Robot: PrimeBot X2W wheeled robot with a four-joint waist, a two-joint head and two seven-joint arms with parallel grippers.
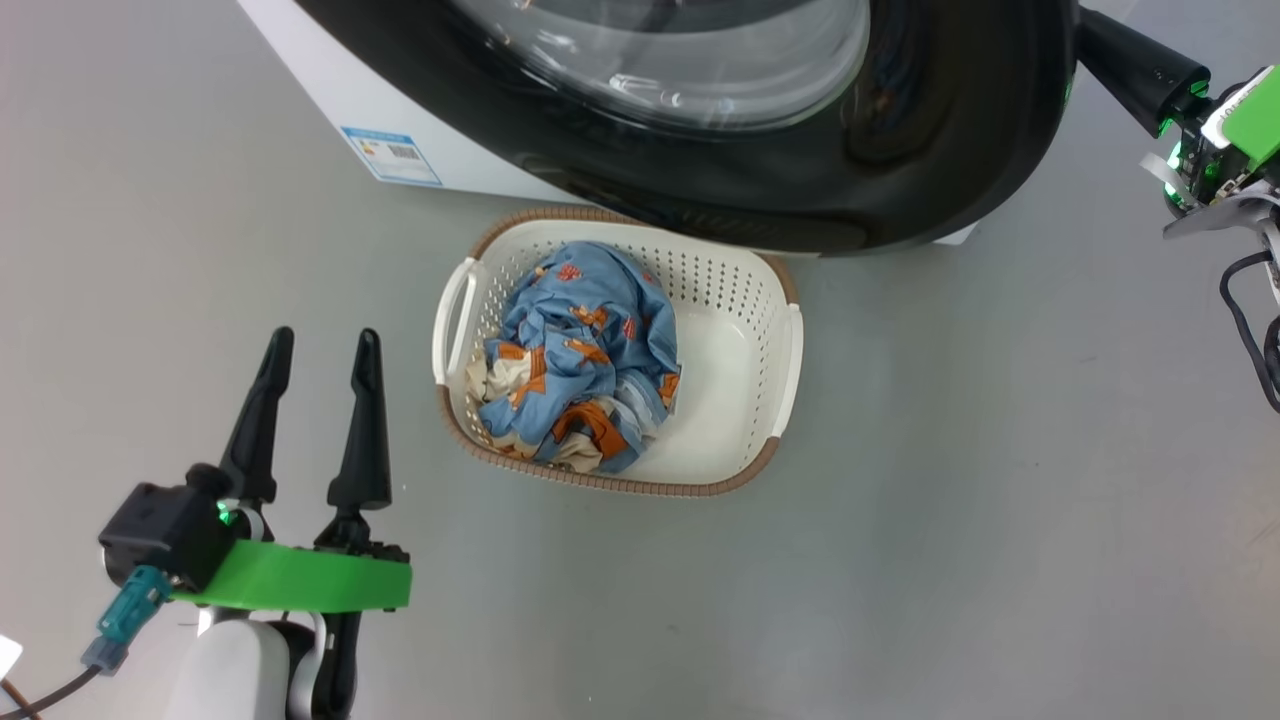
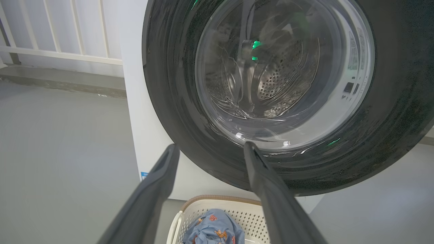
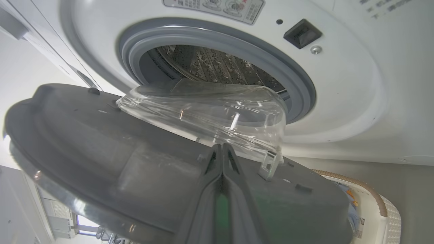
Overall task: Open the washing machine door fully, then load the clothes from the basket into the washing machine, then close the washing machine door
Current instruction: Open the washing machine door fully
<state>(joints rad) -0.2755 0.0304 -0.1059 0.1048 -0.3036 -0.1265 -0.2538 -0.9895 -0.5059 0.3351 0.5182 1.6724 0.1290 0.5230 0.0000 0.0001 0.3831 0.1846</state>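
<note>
My left tool [image 1: 325,340], lower left in the head view, stands with its fingers apart and empty. My right tool [image 3: 222,152] is pinched together at the grey inner face of the big round black-rimmed washing machine door [image 1: 950,150] (ajar, upper frame). Orange-patched light blue clothes [image 1: 580,350] lie in the cream perforated plastic basket [image 1: 745,300] at centre.

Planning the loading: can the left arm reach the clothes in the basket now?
Probably yes: the left fingers stand open beside the basket, the clothes lie uncovered on that side; the door overhangs only its far rim.
</note>
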